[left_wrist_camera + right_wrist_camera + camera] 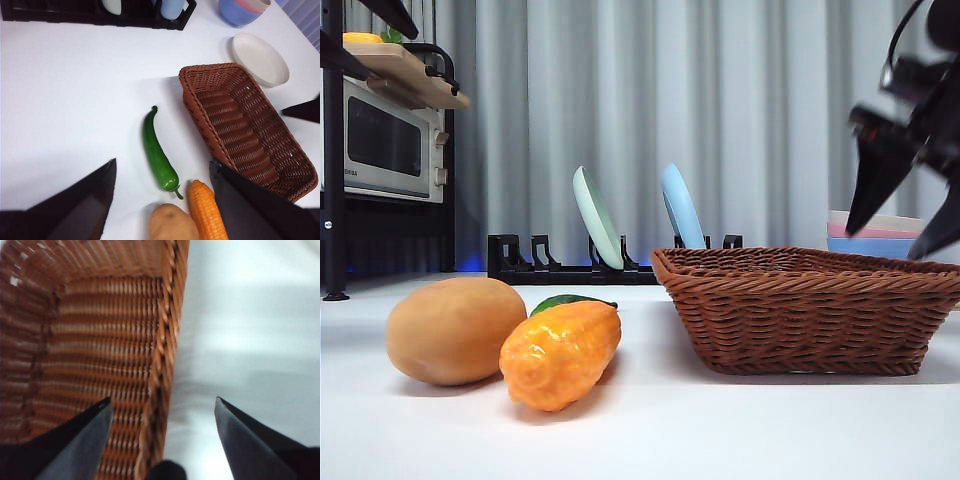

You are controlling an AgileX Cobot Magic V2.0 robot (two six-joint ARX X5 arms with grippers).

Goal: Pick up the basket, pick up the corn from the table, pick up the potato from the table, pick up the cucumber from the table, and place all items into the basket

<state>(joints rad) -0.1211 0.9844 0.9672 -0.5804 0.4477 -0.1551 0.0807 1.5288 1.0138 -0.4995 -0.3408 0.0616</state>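
Between the right gripper's (pixel 162 407) spread fingers: basket (pixel 100 340) rim, ungrasped; risk, one finger landing on the braid and tipping the basket.

Plain white worktop (pixel 65 100) has a brown woven wicker basket (pixel 245 125) on the right, with a tan potato (pixel 455 330), bumpy orange corn (pixel 562 352) and slender green cucumber (pixel 157 152) left of it.

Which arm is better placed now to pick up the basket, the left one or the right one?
Right. The right end effector is open and straddles the basket rim, one jaw inside, one outside. The left end effector hangs open, away from the basket.
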